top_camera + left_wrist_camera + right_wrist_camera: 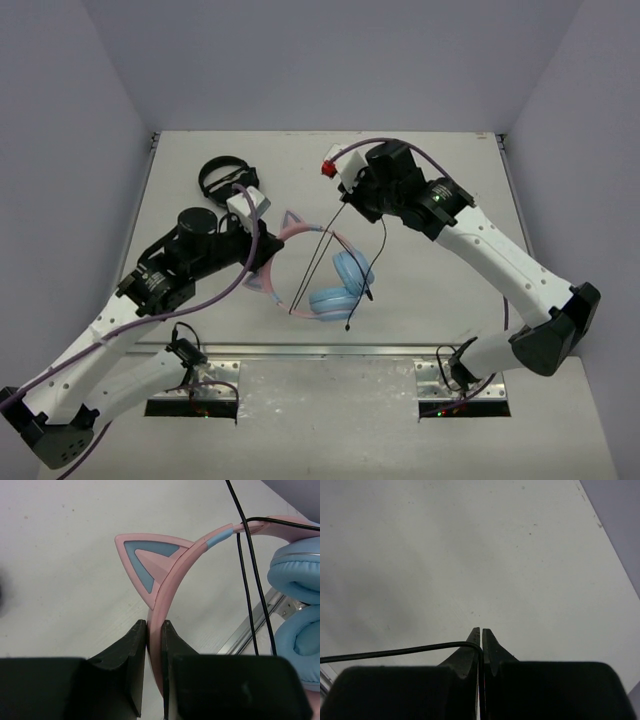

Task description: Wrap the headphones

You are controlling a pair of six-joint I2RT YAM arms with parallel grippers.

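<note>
Above the bench, just nearer than its middle, are the headphones, my left fingers clamped tight on their pink headband below a cat ear, my right fingers pinched closed around the thin black cable.

Pink headband, light-blue earcups, black cable, all-black headphones, off-white table.

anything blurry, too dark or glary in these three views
Left wrist: the pink cat-ear headband is crisp, the left gripper dark and soft-edged. Right wrist: the thin black cable is sharp, the right gripper a black silhouette. Top external: even soft light, no glare.
</note>
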